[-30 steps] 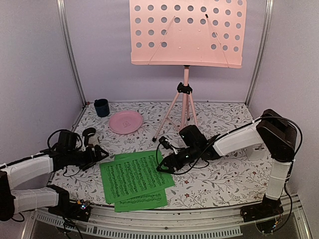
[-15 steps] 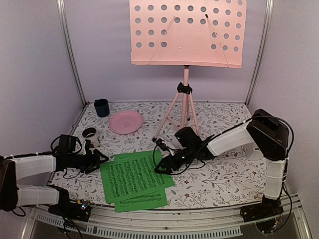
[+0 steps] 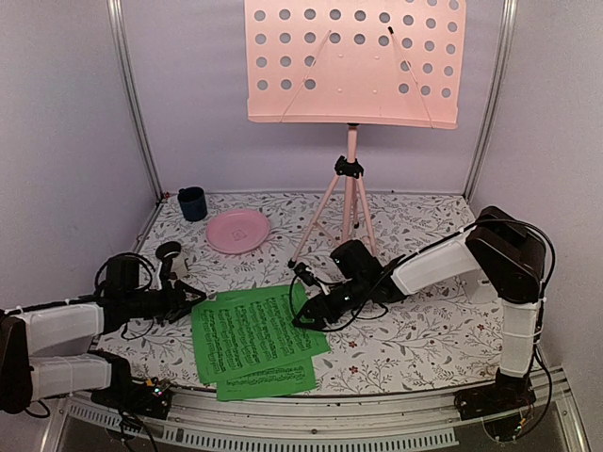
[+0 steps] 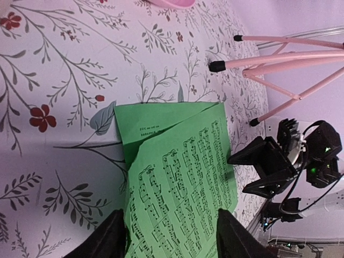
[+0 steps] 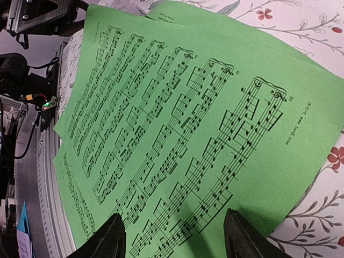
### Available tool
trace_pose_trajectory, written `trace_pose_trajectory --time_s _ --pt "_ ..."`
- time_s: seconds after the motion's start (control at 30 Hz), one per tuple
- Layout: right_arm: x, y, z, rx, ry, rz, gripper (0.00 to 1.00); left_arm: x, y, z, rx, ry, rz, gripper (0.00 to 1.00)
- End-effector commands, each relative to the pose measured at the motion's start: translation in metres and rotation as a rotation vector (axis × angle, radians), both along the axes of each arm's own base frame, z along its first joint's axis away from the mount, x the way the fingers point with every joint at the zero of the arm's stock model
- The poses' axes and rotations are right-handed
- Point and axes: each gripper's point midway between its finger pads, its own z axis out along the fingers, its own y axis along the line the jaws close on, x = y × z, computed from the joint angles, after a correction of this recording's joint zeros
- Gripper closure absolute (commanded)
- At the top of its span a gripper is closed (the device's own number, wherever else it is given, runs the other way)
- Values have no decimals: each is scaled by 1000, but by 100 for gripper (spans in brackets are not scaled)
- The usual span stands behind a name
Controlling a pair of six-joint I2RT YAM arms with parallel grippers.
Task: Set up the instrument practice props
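Several green sheet-music pages (image 3: 254, 339) lie in a loose stack on the table near its front. They show in the left wrist view (image 4: 183, 177) and fill the right wrist view (image 5: 177, 123). My left gripper (image 3: 193, 298) is open at the stack's left edge, its fingers (image 4: 110, 242) straddling the top page. My right gripper (image 3: 301, 316) is open low over the stack's right edge, its fingers (image 5: 244, 239) apart above the page. The pink music stand (image 3: 350, 202) stands at the back, its perforated desk (image 3: 353, 61) bare. I see no white metronome.
A pink plate (image 3: 237, 231) and a dark blue cup (image 3: 192, 202) sit at the back left. The stand's tripod legs (image 4: 279, 59) spread just behind the pages. Metal frame posts (image 3: 132, 104) and walls close in the sides and back.
My left gripper has slid right up to the pages' left edge. My right gripper has stayed over the pages' right edge. The pages lie as before.
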Motion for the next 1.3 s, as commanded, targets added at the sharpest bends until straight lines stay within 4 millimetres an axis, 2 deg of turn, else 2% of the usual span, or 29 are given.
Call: trace_pose_trajectory --time_s 0.0,0.37,0.6,0.7,0.73,0.77,0.87,0.93,1.03,1.17,1.27 --pt "-6 -20 -40 -129 55 -23 36 7 -8 14 -10 -66 -30 42" --pt "-2 -20 -33 -121 35 -21 37 11 -3 -20 94 46 -53 44" --pt "0 -15 -13 -79 12 -14 38 15 -7 -20 127 26 -77 71" --pt "2 -11 9 -32 -23 -13 37 16 -12 -17 156 3 -103 91" --pt "3 -10 18 -13 -37 -16 36 16 -15 -13 169 -20 -124 99" --pt "3 -10 28 11 -56 -17 34 17 -18 -8 185 -44 -138 100" --pt "5 -13 62 96 -107 -33 30 18 -31 15 208 -137 -184 100" --pt "6 -21 88 175 -151 -53 26 17 -44 34 223 -210 -216 100" --pt "4 -40 117 275 -202 -74 18 7 -65 63 234 -328 -307 100" --pt "1 -67 140 338 -275 -103 9 -8 -83 111 187 -495 -384 100" --pt "-5 -87 151 353 -363 -106 6 -28 -100 143 155 -616 -460 100"
